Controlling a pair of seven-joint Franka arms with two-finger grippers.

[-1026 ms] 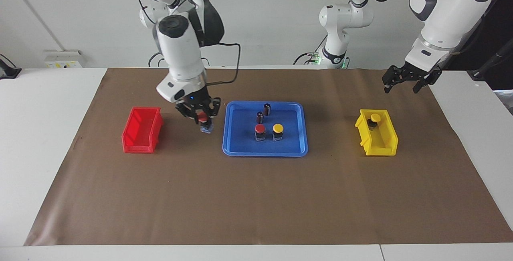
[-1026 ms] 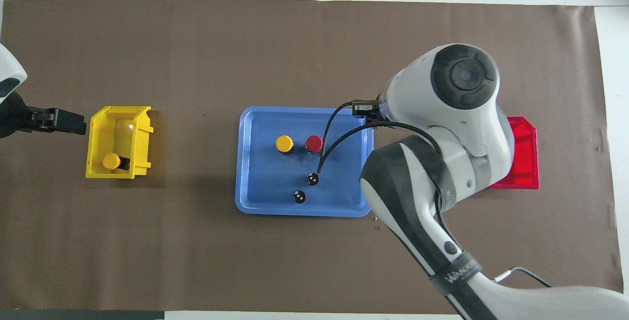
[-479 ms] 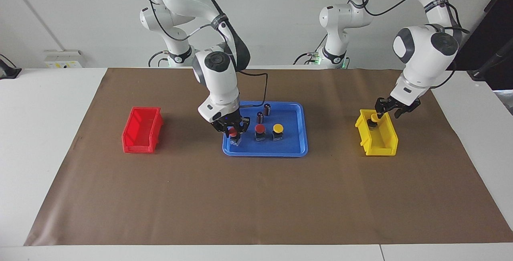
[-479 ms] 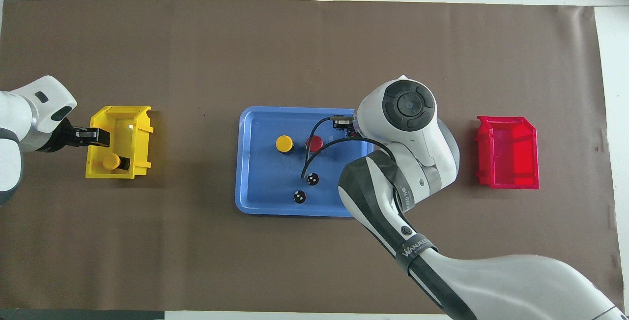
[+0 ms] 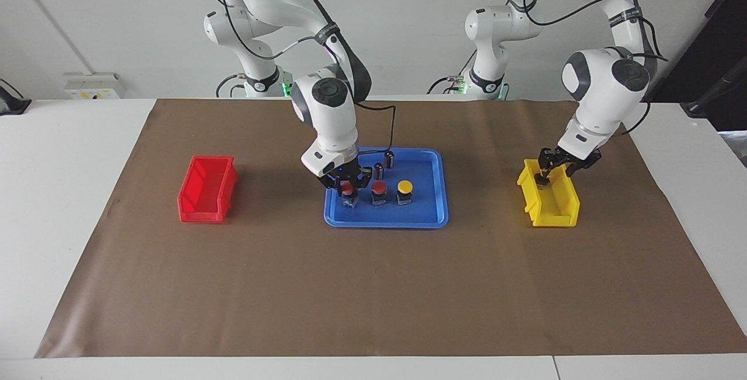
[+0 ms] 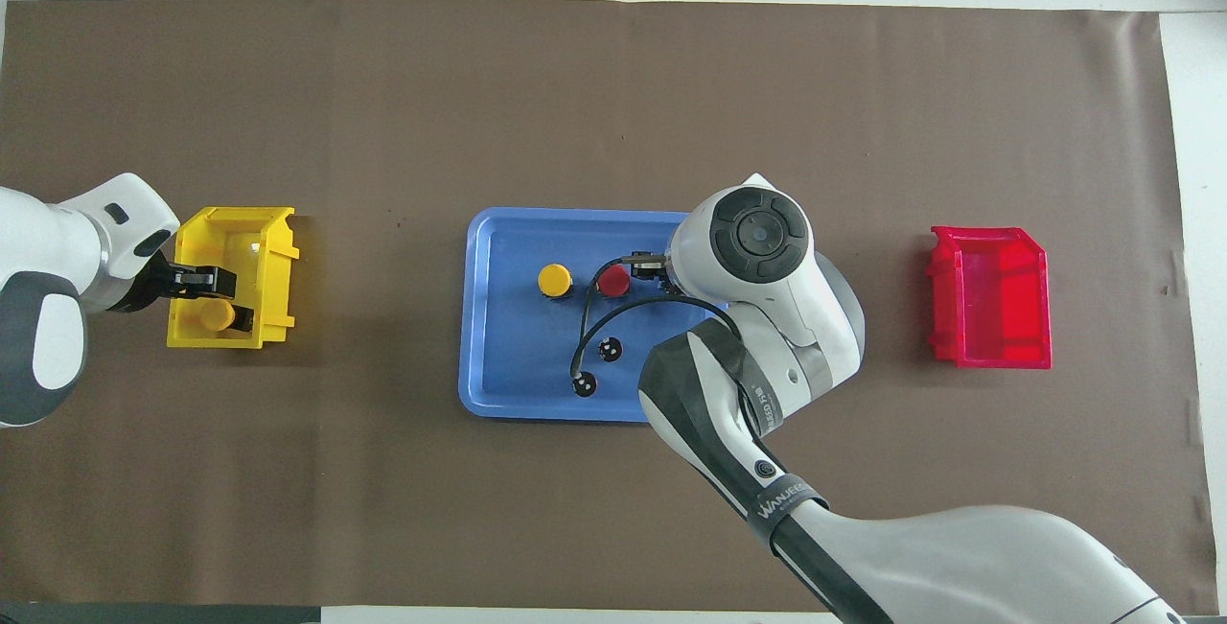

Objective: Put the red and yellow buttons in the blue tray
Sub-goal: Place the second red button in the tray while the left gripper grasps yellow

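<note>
Now the right claw (image 5: 348, 186), clamped on a red button (image 5: 348, 190), has lowered into the blue tray (image 5: 430, 215).

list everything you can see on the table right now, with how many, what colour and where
Red-capped push-buttons: 2, dark bodies, in the tray; one stands free, the other is in the right gripper.
Yellow-capped push-buttons: 2; one in the tray beside the free red one, one in the yellow bin.
Dark brown cylinders: 2, in the tray, nearer the robots than the buttons.
Shallow blue plastic tray: 1, mid-table.
Small red bin: 1, toward the right arm's end.
Small yellow bin: 1, toward the left arm's end.
Brown paper sheet: 1, covering the table.
Right gripper: low in the tray.
Left gripper: reaching into the yellow bin.
</note>
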